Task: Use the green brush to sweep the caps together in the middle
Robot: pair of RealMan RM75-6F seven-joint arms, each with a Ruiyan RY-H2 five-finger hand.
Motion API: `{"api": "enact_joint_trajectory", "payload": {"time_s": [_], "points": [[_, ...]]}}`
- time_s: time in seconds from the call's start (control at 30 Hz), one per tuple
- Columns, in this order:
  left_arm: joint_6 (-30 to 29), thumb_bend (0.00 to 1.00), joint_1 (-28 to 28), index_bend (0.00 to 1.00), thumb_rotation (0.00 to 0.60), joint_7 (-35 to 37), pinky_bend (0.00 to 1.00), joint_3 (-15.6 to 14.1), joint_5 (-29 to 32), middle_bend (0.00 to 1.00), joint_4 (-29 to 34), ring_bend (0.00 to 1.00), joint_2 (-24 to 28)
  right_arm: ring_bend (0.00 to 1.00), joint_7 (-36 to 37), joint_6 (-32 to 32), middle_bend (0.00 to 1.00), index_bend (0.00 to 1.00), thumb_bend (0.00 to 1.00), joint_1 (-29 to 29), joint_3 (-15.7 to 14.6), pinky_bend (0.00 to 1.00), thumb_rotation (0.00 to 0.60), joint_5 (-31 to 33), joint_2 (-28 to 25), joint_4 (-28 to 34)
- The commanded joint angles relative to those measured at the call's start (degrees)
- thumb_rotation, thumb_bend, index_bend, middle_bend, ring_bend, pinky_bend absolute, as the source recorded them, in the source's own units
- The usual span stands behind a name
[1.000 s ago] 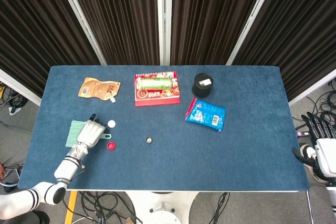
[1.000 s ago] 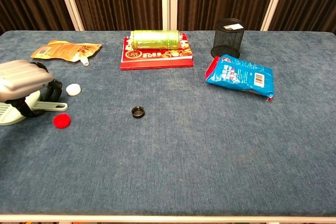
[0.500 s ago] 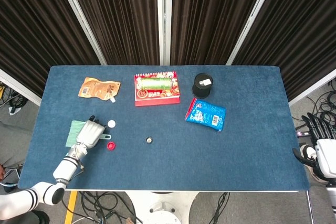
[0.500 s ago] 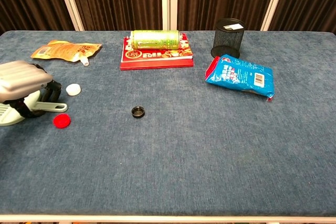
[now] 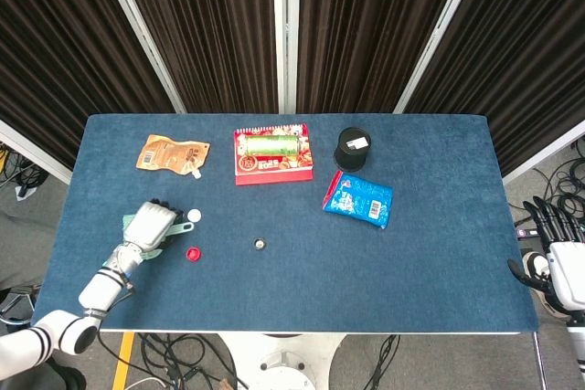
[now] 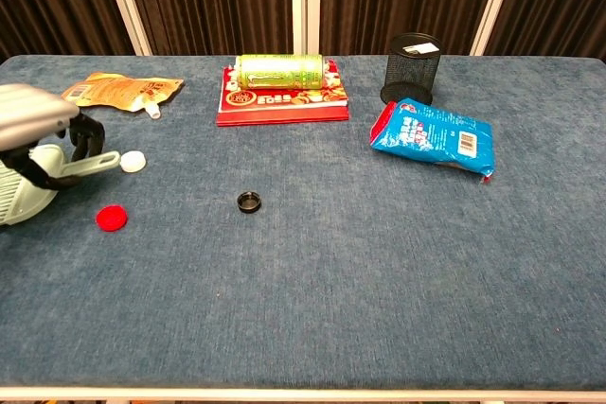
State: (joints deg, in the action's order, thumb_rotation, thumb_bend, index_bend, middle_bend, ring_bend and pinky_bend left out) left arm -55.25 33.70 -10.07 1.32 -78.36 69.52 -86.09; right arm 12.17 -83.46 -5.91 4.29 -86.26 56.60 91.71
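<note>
The green brush (image 6: 28, 191) is held in my left hand (image 5: 151, 226) at the table's left side, its handle (image 6: 90, 165) sticking out to the right and lifted off the cloth. From the chest camera, my left hand (image 6: 43, 130) has its fingers wrapped around that handle. A white cap (image 5: 194, 216) (image 6: 133, 161) lies just right of the handle tip. In front of it lies a red cap (image 5: 193, 253) (image 6: 111, 218). A small dark cap (image 5: 260, 244) (image 6: 249, 202) rests near the middle. Beyond the table's right edge my right hand (image 5: 559, 253) hangs with its fingers apart, holding nothing.
At the back lie an orange pouch (image 5: 173, 153), a red box with a green can on it (image 5: 272, 153) and a black mesh cup (image 5: 352, 148). A blue snack bag (image 5: 358, 198) lies right of centre.
My left hand has lifted the brush off the cloth. The caps have not moved. The right hand is still.
</note>
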Motion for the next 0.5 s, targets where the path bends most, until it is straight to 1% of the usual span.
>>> {"api": "enact_joint_trajectory", "payload": {"time_s": [0.03,0.13,0.23,0.4,0.5], "points": [[-2.79,0.41,0.28,0.50,0.600,12.48,0.44,0.34,-5.08,0.58,0.20,0.40,2.93,0.00,-0.23,-0.32,0.00,0.00,0.15,0.18,-0.02,0.00,0.600,-0.13,-0.21,0.27],[-4.86,0.42,1.11,0.51,0.600,20.35,0.45,0.73,-8.21,0.58,-1.79,0.40,3.33,0.00,-0.70,-0.66,0.00,0.00,0.15,0.40,-0.01,0.00,0.600,-0.11,-0.49,0.63],[-6.28,0.42,2.78,0.51,0.600,27.54,0.45,1.24,-10.92,0.58,-5.95,0.40,2.19,0.00,-0.98,-0.83,0.00,0.00,0.15,0.47,0.01,0.00,0.600,-0.22,-0.64,1.01],[-5.85,0.42,7.45,0.51,0.600,38.99,0.45,1.70,-14.30,0.58,-15.97,0.40,-1.82,0.00,-1.53,-1.17,0.00,0.00,0.15,0.51,-0.01,0.00,0.600,-0.68,-0.78,1.80],[-5.94,0.42,9.67,0.52,0.600,44.94,0.45,0.97,-16.16,0.58,-21.98,0.40,-4.56,0.00,-2.28,-1.41,0.00,0.00,0.15,0.72,-0.05,0.00,0.600,-0.63,-1.09,2.43]]}}
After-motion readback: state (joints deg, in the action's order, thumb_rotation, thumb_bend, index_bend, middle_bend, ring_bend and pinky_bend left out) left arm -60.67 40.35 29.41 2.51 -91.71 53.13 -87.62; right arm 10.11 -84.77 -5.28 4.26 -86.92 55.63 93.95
